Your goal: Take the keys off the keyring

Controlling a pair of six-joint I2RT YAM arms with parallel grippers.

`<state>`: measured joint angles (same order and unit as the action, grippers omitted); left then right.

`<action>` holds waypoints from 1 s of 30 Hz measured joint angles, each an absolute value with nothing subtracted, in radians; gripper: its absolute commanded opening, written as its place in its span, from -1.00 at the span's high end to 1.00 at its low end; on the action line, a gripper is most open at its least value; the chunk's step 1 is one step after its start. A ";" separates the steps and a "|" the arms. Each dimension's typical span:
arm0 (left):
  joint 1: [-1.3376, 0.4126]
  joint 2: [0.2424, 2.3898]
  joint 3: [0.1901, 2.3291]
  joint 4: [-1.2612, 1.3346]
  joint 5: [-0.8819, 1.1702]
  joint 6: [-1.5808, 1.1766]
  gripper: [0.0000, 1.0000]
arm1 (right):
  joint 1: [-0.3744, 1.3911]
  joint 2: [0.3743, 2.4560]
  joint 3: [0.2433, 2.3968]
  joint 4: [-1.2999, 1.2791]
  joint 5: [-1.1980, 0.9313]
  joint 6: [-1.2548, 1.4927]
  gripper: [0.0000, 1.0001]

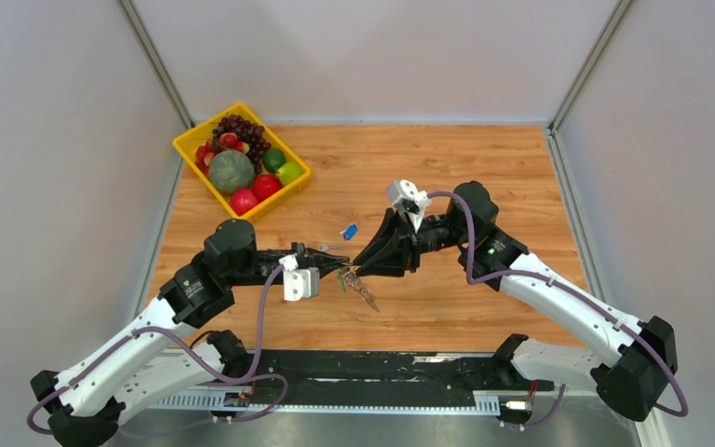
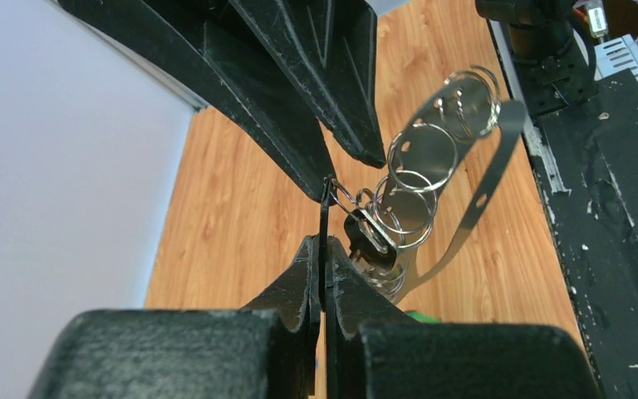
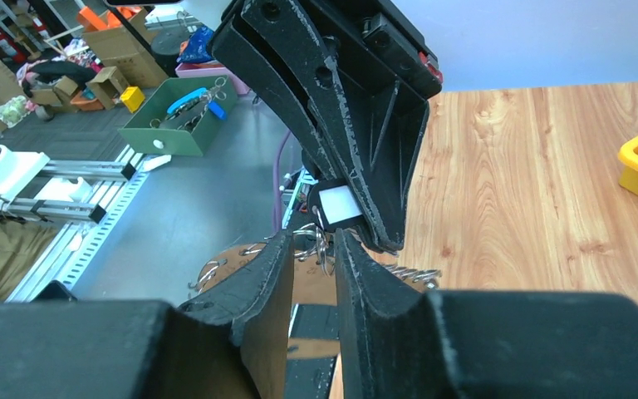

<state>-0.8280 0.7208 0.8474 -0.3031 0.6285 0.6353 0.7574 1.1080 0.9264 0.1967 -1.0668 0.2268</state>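
Well, barely started, I'd say: the keys (image 1: 364, 291) hang bunched on the keyring (image 2: 355, 213) mid-frame. The left gripper (image 2: 326, 249) is pinched shut on one thin key blade, and the right gripper (image 3: 311, 243) stands parted just beside the loop. One blue-tagged piece (image 1: 349, 230) lies apart on the desk (image 1: 484, 158), perhaps freed.

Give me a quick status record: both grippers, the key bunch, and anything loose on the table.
left gripper: shut on a thin edge-on piece of the key bunch
right gripper: jaws apart, tips at the bunch, no clamp evident
split rings: several, linked, fanned out past the fingertips
loose item: small blue piece on the table, apart from the bunch
fruit basket: far left corner
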 measured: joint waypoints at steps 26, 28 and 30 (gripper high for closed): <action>-0.831 0.717 0.856 -0.305 0.609 0.607 0.52 | 0.785 1.127 0.946 0.177 -1.016 0.224 1.00; -0.832 0.709 0.846 -0.290 0.601 0.601 0.36 | 0.792 1.123 0.947 0.178 -0.999 0.233 1.00; -0.832 0.695 0.830 -0.281 0.593 0.592 0.27 | 0.796 1.116 0.947 0.187 -0.981 0.244 1.00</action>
<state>-0.8318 0.6949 0.8295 -0.2806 0.5934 0.5922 0.7956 1.1160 0.9466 0.1871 -0.9813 0.2443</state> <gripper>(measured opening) 0.302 0.004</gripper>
